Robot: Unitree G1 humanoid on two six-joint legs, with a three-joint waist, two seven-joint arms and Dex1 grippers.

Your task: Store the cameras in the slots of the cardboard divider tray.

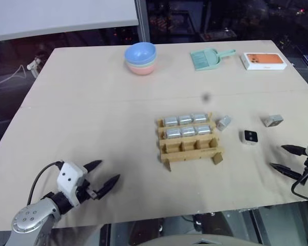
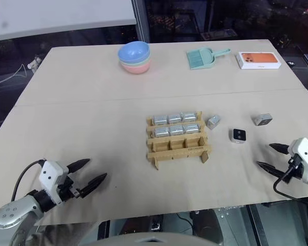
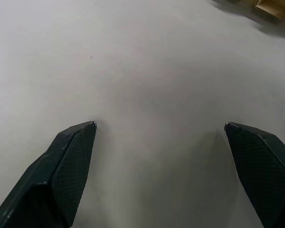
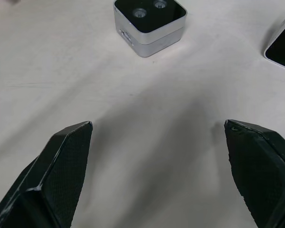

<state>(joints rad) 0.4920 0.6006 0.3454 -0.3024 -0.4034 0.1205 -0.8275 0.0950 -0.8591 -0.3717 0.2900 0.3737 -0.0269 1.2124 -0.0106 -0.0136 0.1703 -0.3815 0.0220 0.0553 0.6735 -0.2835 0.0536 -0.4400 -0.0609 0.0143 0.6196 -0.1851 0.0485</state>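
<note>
A lab test bench, I'd say.
My surface [image 1: 92,128] is paper-covered, props scattered, dark glass wall [image 1: 220,20] behind.

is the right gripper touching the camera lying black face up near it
Apart. The right wrist view shows bare table between the open right gripper and the black-face-up camera.

Dim room, evenly lit table [image 1: 92,102], soft shadows, sharp

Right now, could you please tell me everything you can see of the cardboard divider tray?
The cardboard divider tray is a tan corrugated rack standing flat near the middle of the table. It has three rows of three slots: the two far rows each hold three silver-grey cameras, and the near row is empty. A loose camera lies close by its far right corner.
</note>
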